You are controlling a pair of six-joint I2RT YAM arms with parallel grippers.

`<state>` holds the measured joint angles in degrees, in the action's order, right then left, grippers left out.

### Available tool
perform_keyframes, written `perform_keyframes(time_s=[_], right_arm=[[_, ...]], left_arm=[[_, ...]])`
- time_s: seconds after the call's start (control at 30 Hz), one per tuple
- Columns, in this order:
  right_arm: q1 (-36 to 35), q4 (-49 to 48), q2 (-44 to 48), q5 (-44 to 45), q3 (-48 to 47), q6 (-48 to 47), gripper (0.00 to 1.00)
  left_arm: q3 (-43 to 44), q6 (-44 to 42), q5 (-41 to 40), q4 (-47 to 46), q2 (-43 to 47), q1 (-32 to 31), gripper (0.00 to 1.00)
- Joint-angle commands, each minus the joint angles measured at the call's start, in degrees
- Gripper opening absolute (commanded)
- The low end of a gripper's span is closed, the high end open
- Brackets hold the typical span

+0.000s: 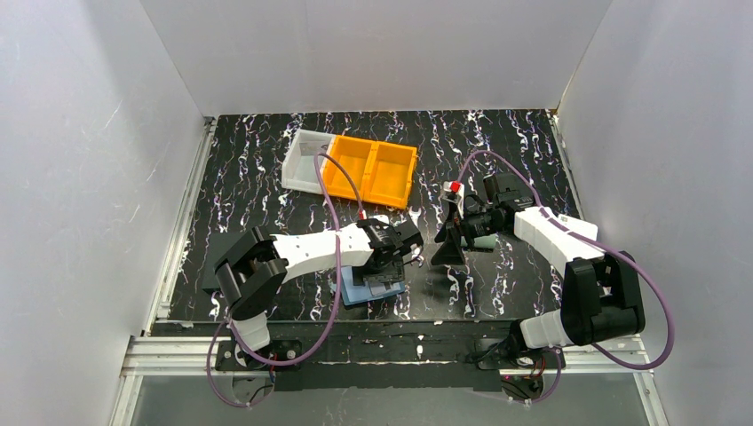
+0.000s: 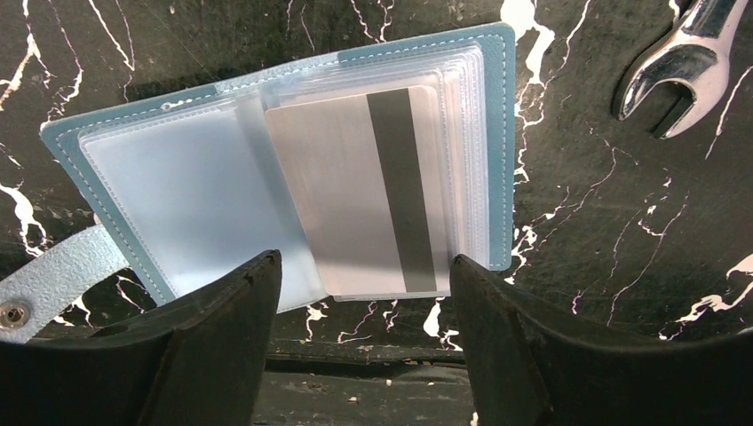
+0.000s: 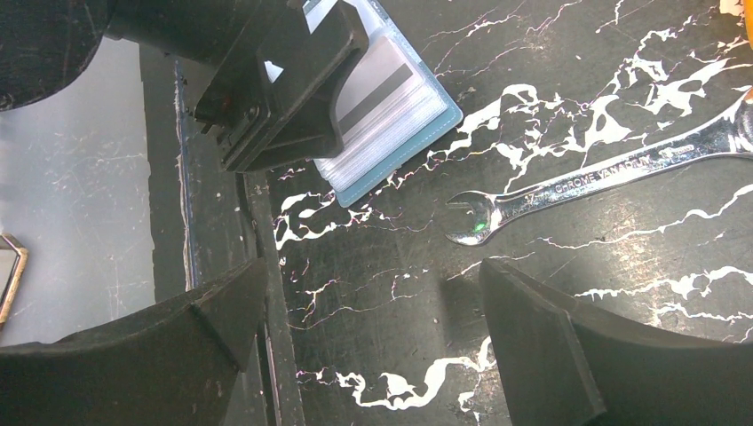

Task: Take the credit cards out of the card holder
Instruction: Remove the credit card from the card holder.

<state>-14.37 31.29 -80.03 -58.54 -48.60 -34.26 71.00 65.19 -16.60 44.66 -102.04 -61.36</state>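
The blue card holder (image 2: 502, 133) lies open near the table's front edge, its clear pockets up and its snap flap (image 2: 53, 284) out to the left. A pale grey credit card (image 2: 337, 204) with a dark stripe sticks partly out of a pocket toward my left gripper (image 2: 364, 264). That gripper is open, its fingertips on either side of the card's near end, with no grip on it. In the top view my left gripper (image 1: 391, 257) hangs over the card holder (image 1: 355, 293). My right gripper (image 3: 373, 284) is open and empty over bare table, right of the card holder (image 3: 417, 133).
A chrome wrench (image 3: 604, 177) lies on the table right of the holder, its open end (image 2: 666, 75) also in the left wrist view. Orange bins (image 1: 373, 169) and a white bin (image 1: 306, 160) stand at the back. The table's front edge (image 3: 257, 293) runs close by.
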Motion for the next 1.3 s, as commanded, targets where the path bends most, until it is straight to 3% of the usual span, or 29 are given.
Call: perform_keyframes(time_s=[0.0, 0.4, 0.77, 0.9, 1.1, 1.27], right_arm=[[-0.16, -0.67, -0.01, -0.91, -0.18, -0.01, 0.98], [-0.22, -0.36, 0.18, -0.96, -0.22, -0.36, 0.98], [-0.22, -0.25, 0.14, -1.04, -0.27, -0.54, 0.98], [-0.22, -0.19, 0.21, -1.31, -0.16, -0.61, 0.98], [-0.22, -0.17, -0.02, -2.07, -0.01, -0.59, 0.98], [-1.07, -1.31, -0.68, -4.51, 0.53, 1.25, 0.98]], left_arm=[[1.30, 0.32, -0.79, 0.77, -0.41, -0.29, 0.68], [-0.01, 1.10, -0.26, 0.43, -0.96, -0.17, 0.67], [-4.97, 1.22, 0.36, -1.46, 4.23, 0.09, 0.50], [-13.02, -0.53, 4.86, -9.90, 10.76, 2.04, 0.40], [-28.15, -1.32, 13.43, -29.13, 22.04, 6.56, 0.39], [-32.16, -3.66, 15.78, -33.48, 25.77, 8.21, 0.38]])
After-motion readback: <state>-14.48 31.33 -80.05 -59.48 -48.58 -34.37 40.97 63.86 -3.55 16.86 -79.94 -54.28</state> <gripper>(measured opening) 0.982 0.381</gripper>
